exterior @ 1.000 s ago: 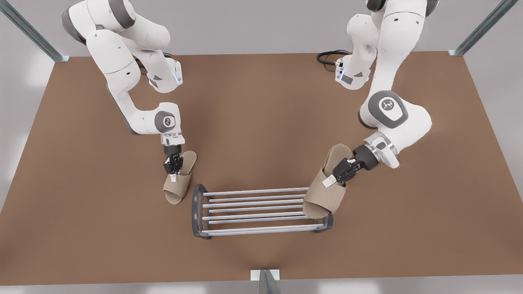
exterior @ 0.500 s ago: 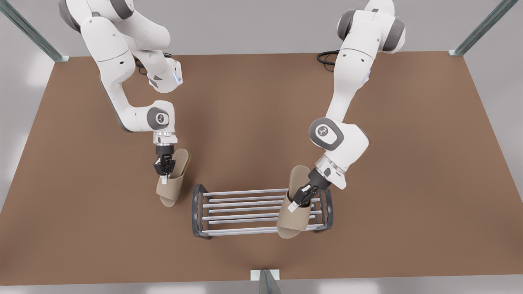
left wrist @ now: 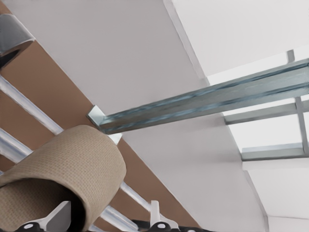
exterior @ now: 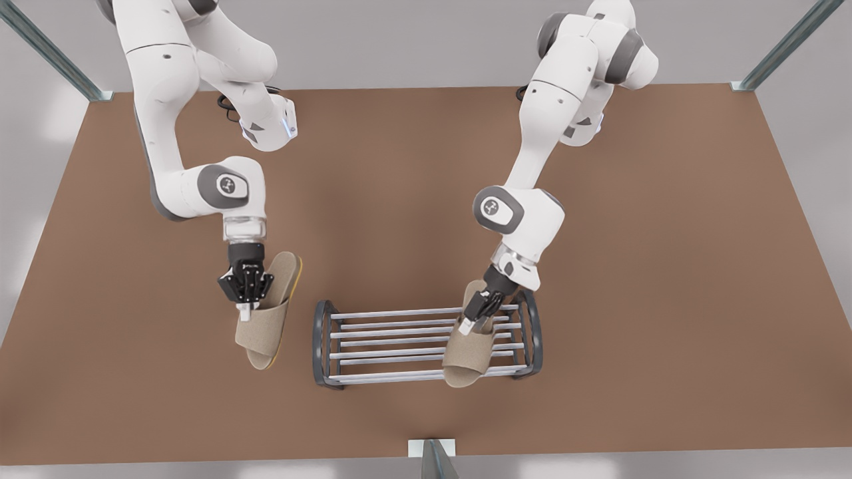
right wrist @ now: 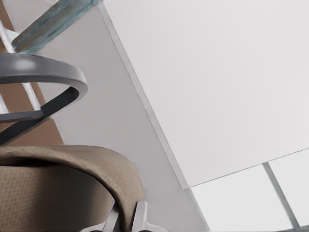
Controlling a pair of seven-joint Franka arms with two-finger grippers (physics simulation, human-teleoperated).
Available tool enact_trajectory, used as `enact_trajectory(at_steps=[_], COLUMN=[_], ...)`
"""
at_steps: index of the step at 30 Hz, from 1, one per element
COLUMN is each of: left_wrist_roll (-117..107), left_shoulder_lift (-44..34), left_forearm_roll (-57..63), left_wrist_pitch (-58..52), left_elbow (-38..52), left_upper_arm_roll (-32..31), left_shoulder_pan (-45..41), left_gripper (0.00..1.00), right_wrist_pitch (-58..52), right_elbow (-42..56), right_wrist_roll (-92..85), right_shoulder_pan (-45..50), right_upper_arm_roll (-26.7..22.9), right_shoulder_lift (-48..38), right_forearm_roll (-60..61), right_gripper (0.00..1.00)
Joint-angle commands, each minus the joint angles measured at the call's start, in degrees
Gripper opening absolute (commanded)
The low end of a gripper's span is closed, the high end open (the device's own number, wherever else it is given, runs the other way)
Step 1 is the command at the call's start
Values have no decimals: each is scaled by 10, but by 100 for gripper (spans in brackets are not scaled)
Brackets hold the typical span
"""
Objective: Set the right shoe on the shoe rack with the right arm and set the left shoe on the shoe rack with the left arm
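The left gripper (exterior: 466, 326), on the arm at the front view's right, was open around the strap of the left slipper (exterior: 469, 358), which sat over the shoe rack (exterior: 399, 312) near its end at the front view's right, toe pointing out past the front bars. The step in hand looked like drawing the gripper away from this slipper. To do it well, the sole would need to be left resting across the bars. The fingers had already parted, and the gripper should draw straight up so the strap was not dragged. The right gripper (exterior: 245, 310), at the front view's left, gripped the right slipper (exterior: 263, 332) above the brown table (exterior: 632, 279), just beside the rack's other end frame (exterior: 321, 346) and not yet over the bars. It would have to travel sideways, clear of that arch. The left slipper's sole already rested on the bars. Its heel showed beside the gripper in the front view. In both wrist views the slipper straps hid most of the fingers, and the soles were out of sight.
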Motion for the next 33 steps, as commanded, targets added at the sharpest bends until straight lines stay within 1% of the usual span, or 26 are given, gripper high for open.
enact_trajectory(at_steps=[1, 2, 4, 6, 7, 8, 9, 10, 11, 12, 13, 14, 15, 16, 17, 19, 20, 21, 22, 23, 24, 25, 27, 28, 30, 33], left_wrist_roll=[-34, -28, -8, 17, 19, 17, 17, 16, 13, 15, 16, 13, 0, -22, -22, -18, -18, -23, -24, -30, -30, -45, -80, -80, -78, -80], left_shoulder_lift=[-4, -7, -56, -138, -206, -262, -283, -276, -218, -202, -208, -211, -247, -267, -272, -280, -273, -275, -273, -269, -236, -215, -213, -217, -221, -229], left_forearm_roll=[0, 0, 1, 3, 5, 5, 8, 154, 248, 298, 432, 499, 630, 725, 796, 883, 895, 897, 903, 907, 941, 940, 932, 923, 922, 922], left_wrist_pitch=[43, 42, 33, -39, -72, -78, -138, -382, -578, -677, -747, -834, -882, -895, -902, -923, -951, -958, -960, -955, -956, -955, -955, -953, -953, -956], left_elbow=[0, -11, -45, -128, -186, -218, -217, -198, -111, -79, -36, 14, 66, 78, 78, 70, 63, 23, 13, 13, 22, 48, 68, 69, 69, 69], left_upper_arm_roll=[2, 4, 15, 68, 95, 121, 190, 346, 435, 473, 475, 426, 266, 121, 49, -46, -59, -59, -65, -77, -77, -77, -77, -77, -75, -72], left_shoulder_pan=[0, 0, 1, 1, 0, 0, 2, 3, 21, 29, 32, 96, 225, 320, 357, 406, 407, 407, 407, 411, 408, 410, 408, 408, 408, 407], left_gripper=[100, 100, 100, 100, 100, 100, 100, 100, 100, 100, 100, 100, 100, 100, 100, 100, 100, 100, 100, 100, 100, 100, 100, 100, 100, 100], right_wrist_pitch=[115, 126, 130, 147, 147, 147, 147, 146, 144, 143, 142, 137, 134, 133, 119, 92, 60, 54, 41, 23, 23, 23, 23, 23, 21, 13], right_elbow=[19, 25, 42, 61, 61, 66, 80, 87, 99, 110, 118, 129, 131, 132, 136, 172, 191, 219, 236, 252, 288, 314, 321, 329, 330, 336], right_wrist_roll=[66, 66, 64, 63, 63, 63, 61, 57, 56, 55, 48, 48, 48, 49, 50, 49, 48, 48, 49, 48, 48, 48, 34, 18, 19, 21], right_shoulder_pan=[2, 2, 2, 2, 2, 4, 4, 9, 26, 32, 40, 56, 66, 71, 86, 123, 150, 171, 198, 210, 226, 245, 242, 241, 241, 241], right_upper_arm_roll=[0, 0, 2, 1, 2, 7, 22, 26, 26, 26, 28, 29, 29, 29, 29, 29, 27, 23, 7, 7, -7, -22, -29, -53, -53, -54], right_shoulder_lift=[-3, -8, -7, -7, -7, -8, -8, -6, -4, -2, 1, 4, 5, 5, 13, 52, 83, 113, 132, 153, 181, 200, 210, 217, 241, 247], right_forearm_roll=[38, 43, 50, 50, 51, 74, 94, 97, 98, 97, 96, 97, 98, 100, 101, 109, 110, 109, 110, 111, 111, 121, 124, 128, 122, 127], right_gripper=[21, 21, 21, 21, 21, 21, 21, 21, 21, 21, 21, 21, 21, 21, 21, 21, 21, 21, 21, 21, 21, 21, 21, 21, 21, 21])
